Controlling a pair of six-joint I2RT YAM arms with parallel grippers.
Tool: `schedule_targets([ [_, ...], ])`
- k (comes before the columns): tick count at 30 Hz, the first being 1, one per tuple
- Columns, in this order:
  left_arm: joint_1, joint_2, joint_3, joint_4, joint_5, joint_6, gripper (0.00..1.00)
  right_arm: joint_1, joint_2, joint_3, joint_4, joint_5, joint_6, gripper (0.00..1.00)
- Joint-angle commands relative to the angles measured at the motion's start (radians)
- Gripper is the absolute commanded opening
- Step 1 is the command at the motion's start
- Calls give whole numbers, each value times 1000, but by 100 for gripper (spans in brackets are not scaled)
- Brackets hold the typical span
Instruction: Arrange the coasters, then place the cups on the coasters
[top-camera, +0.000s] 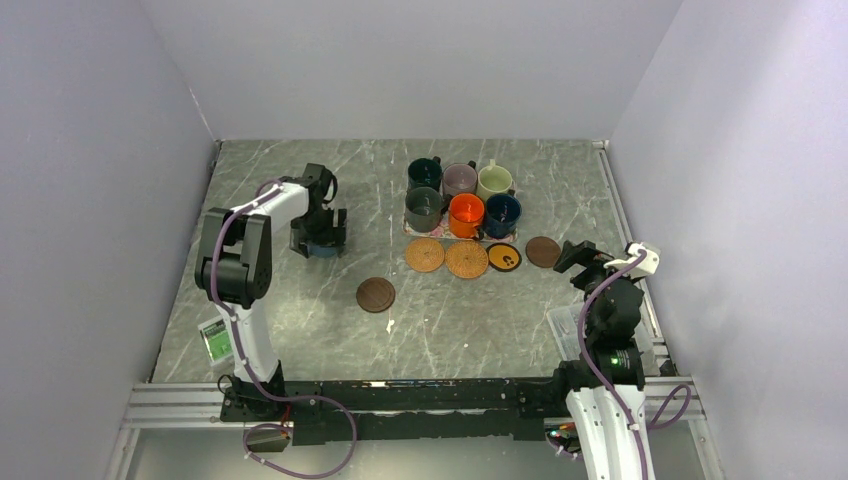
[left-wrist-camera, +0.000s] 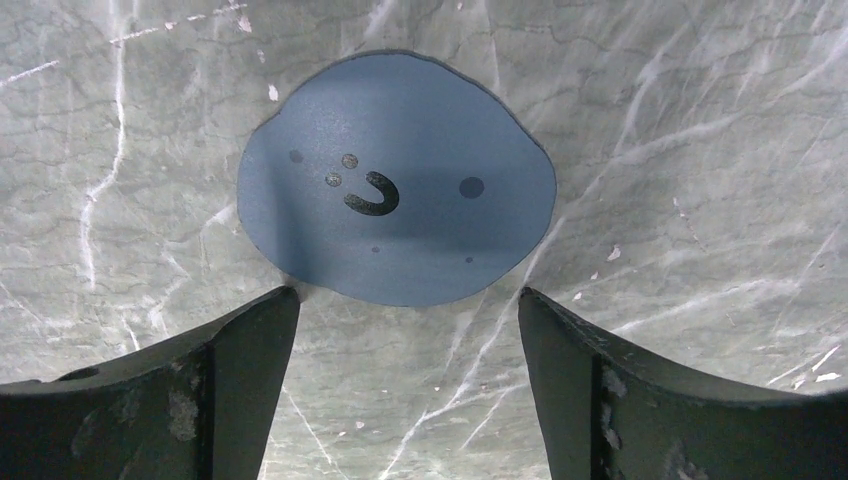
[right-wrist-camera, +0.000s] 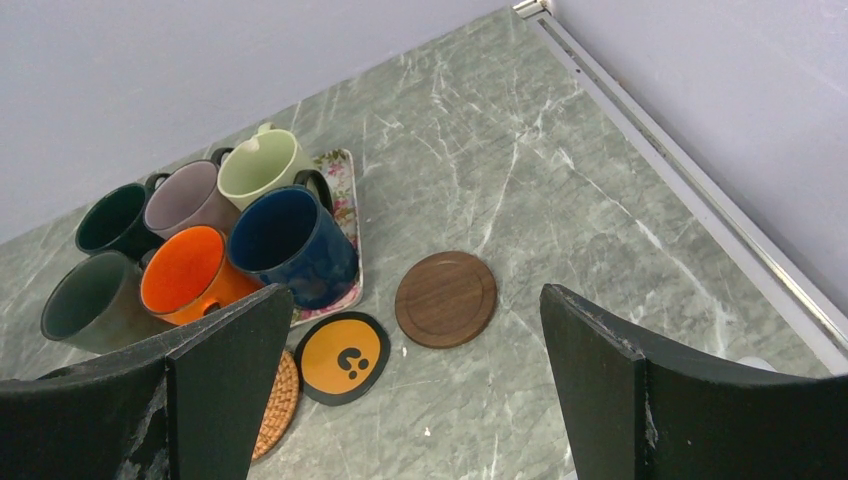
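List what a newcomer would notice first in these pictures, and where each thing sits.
Six small handled mugs, the bright orange mug loudest, crowd a floral rectangular mat at the far middle of the marbled table. Off to the left, a grey-blue round coaster lies alone just beyond the open left gripper.

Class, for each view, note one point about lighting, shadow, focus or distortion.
Top external view: soft, even light on the grey marbled table, only faint shadows. Left wrist view: the grey-blue round coaster looks lopsided, sharp, shadowed across its middle. Right wrist view: the right claw is dark and looms large; the navy blue glazed mug is sharp.
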Motion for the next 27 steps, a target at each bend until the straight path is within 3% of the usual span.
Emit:
schedule_targets([
  [1, 38, 57, 0, 23, -47, 12, 87, -2, 0, 30, 38, -9, 3, 100],
  [17, 152, 96, 75, 50, -59, 6, 85, -2, -10, 34, 25, -8, 0, 100],
  [27, 155, 110, 59, 101, 103, -25, 90, -1, -8, 33, 30, -1, -2, 100],
])
